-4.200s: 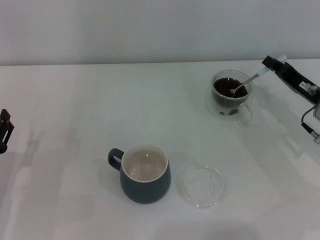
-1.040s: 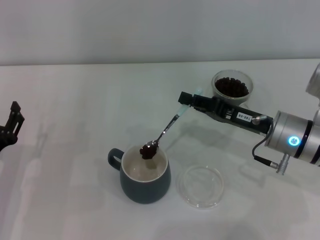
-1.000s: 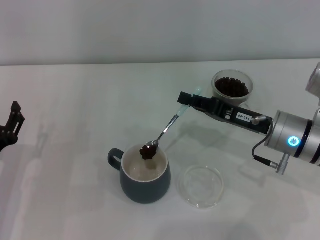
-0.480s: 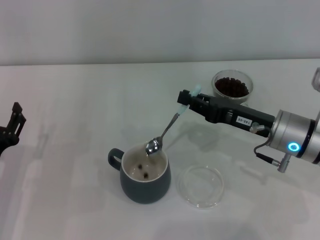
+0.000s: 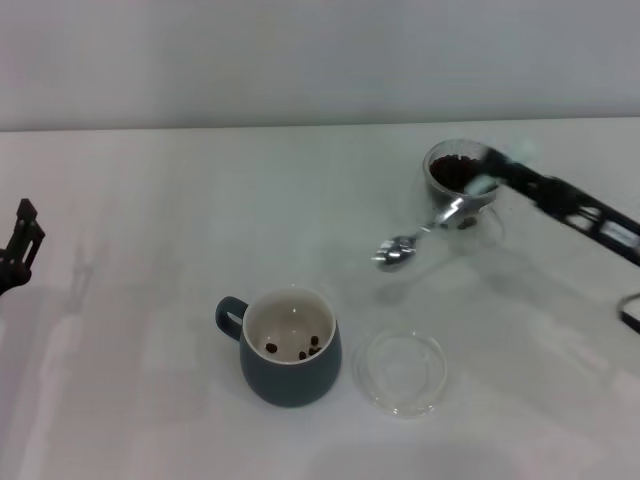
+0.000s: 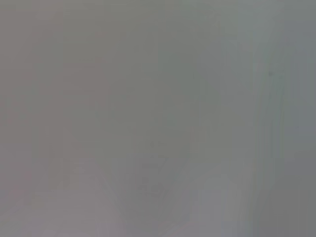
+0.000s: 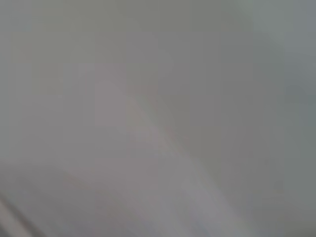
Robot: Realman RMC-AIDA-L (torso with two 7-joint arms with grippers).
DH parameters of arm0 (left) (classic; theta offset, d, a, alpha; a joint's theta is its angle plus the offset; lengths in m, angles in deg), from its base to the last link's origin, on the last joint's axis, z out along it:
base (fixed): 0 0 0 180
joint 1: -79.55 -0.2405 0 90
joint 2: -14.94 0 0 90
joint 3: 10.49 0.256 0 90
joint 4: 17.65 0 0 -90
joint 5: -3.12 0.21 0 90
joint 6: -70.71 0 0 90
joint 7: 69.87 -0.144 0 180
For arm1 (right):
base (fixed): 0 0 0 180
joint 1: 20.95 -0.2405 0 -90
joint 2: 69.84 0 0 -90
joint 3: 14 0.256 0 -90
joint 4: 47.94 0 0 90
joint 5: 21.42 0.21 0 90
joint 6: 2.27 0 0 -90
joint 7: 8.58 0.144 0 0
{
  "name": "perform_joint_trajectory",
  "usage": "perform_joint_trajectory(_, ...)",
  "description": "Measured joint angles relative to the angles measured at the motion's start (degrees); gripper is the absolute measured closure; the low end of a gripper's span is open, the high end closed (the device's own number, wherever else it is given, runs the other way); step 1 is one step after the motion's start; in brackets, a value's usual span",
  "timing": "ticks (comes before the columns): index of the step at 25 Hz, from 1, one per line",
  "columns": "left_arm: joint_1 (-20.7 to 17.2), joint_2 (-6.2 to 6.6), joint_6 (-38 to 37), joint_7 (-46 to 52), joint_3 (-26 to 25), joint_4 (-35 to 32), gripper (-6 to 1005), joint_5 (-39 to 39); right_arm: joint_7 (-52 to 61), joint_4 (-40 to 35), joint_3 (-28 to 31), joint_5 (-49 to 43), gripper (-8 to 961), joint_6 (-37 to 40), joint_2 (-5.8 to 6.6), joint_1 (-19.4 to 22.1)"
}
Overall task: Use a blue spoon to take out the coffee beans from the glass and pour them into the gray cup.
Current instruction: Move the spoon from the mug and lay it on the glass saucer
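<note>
Holding the blue spoon (image 5: 425,230) by its handle, right gripper (image 5: 492,172) blurred before the glass (image 5: 461,185) of coffee beans (image 5: 452,170); bowl empty above white table (image 5: 150,220). Few beans in gray cup (image 5: 288,348), saucer (image 5: 401,372) beside. Left gripper (image 5: 18,248) parked at left edge, opening unclear. Wrist views: only gray blur

The gray cup (image 5: 290,347) and a glass saucer (image 5: 402,372) sit near the desk's (image 5: 150,250) front edge. The glass (image 5: 462,180) stands toward the back right. Open desk lies between.
</note>
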Motion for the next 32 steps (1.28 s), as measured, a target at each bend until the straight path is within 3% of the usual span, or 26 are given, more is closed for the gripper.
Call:
perform_joint_trajectory(4, 0.49, 0.06, 0.25, 0.00, -0.81, 0.13, 242, -0.01, 3.41, 3.67, 0.49, -1.18, 703, 0.14, 2.20, 1.78)
perform_joint_trajectory(7, 0.72, 0.13, 0.42, 0.00, -0.86, 0.18, 243, 0.00, 3.63, 6.41, -0.04, -4.05, 702, -0.67, 2.53, 1.67)
perform_joint_trajectory(15, 1.24, 0.13, 0.53, 0.00, -0.89, 0.18, 242, 0.02, 3.20, 7.06, -0.16, -8.81, 697, -7.79, -0.33, 1.31)
perform_joint_trajectory(32, 1.20, 0.05, 2.49, 0.00, -0.88, 0.17, 242, 0.14, 3.82, 7.73, -2.57, -10.94, 688, -11.28, -2.11, -0.11)
